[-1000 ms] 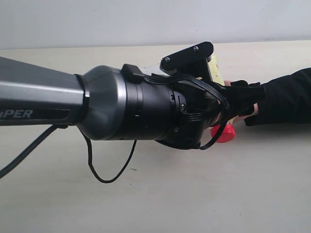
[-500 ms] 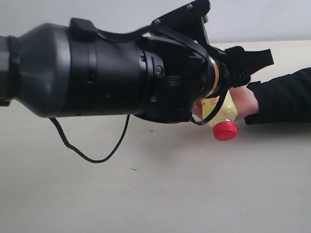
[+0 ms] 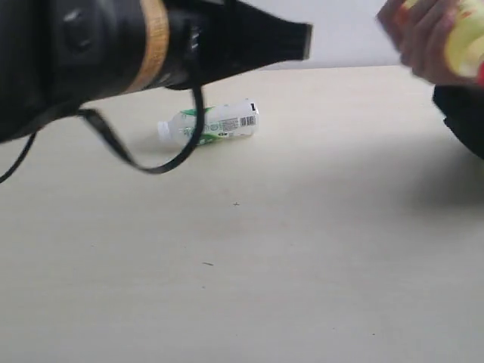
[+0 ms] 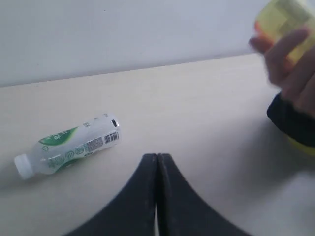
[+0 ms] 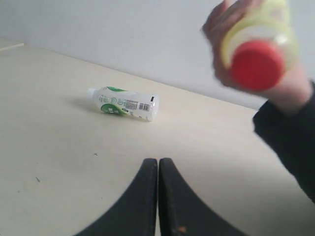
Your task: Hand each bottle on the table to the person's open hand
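The left claw [image 4: 157, 159] is clenched, its two black fingers pressed flat together with nothing between them; the right claw [image 5: 158, 163] is clenched in the same way and is just as empty; both hang clear of the bench [image 3: 302, 265], a pale beige surface with a few tiny dark specks.

In the exterior view the left arm [image 3: 91, 53] fills the upper left corner, close to the camera and out of focus; a black cable [image 3: 144, 162] droops from it in a loop and crosses in front of the white-and-green bottle [image 3: 215, 123].

That bottle lies on its side on the far part of the bench, near the edge where the pale wall [image 3: 340, 30] begins; its white cap points to the left of the exterior view and its barcode end to the right; nothing touches it, and it sits well apart from both claws and from the person.

At the upper right of the exterior view the person's hand [image 3: 420, 38] is raised off the bench and blurred; its fingers are wrapped around the yellow-labelled bottle [image 5: 248, 29], which is held in the air; the bottle's red cap [image 5: 256, 64] faces the right wrist camera.

A black sleeve [image 3: 463, 113] covers the arm below the hand.
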Controlling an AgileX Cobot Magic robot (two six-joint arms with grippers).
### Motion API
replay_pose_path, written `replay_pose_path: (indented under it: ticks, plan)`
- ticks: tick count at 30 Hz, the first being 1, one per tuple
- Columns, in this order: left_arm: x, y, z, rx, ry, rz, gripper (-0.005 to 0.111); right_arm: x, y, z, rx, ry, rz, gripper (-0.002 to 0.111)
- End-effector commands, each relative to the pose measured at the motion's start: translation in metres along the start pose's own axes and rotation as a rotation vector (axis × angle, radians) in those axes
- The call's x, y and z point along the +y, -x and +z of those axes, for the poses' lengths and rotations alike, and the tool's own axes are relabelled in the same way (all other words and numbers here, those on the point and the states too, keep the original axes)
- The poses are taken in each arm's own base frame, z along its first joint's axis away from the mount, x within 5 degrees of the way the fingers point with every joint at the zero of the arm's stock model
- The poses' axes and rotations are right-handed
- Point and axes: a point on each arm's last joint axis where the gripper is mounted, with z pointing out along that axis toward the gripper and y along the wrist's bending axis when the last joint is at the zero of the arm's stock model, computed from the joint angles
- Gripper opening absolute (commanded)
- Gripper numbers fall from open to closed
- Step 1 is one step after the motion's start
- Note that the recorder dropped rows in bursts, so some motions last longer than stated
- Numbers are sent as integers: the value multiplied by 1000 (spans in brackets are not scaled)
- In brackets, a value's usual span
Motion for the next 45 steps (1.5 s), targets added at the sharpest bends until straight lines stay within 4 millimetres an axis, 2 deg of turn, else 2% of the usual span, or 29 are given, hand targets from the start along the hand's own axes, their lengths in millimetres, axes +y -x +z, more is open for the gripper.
replay_pose_path:
  ticks: [1, 7, 10, 17, 22, 28, 32, 37, 45]
  plan:
    - [28, -27, -35, -34, -134, 86, 0, 0, 0, 0, -11, 1, -9, 1]
    - [78, -63, -86, -112, -243, 135, 0, 0, 0, 0, -11, 1, -9, 1]
    - [99, -80, -102, -154, -257, 152, 0, 0, 0, 0, -11, 1, -9, 1]
    - [129, -111, -134, -273, -395, 126, 0, 0, 0, 0, -11, 1, -9, 1]
    - [137, -122, -148, -331, -494, 66, 0, 0, 0, 0, -11, 1, -9, 1]
    - [142, -127, -153, -360, -526, 40, 0, 0, 0, 0, -11, 1, -9, 1]
    - [141, -128, -154, -358, -544, 44, 0, 0, 0, 0, -11, 1, -9, 1]
    - [130, -134, -159, -364, -673, 128, 0, 0, 0, 0, -11, 1, -9, 1]
    - [139, -131, -153, -353, -569, 41, 0, 0, 0, 0, -11, 1, -9, 1]
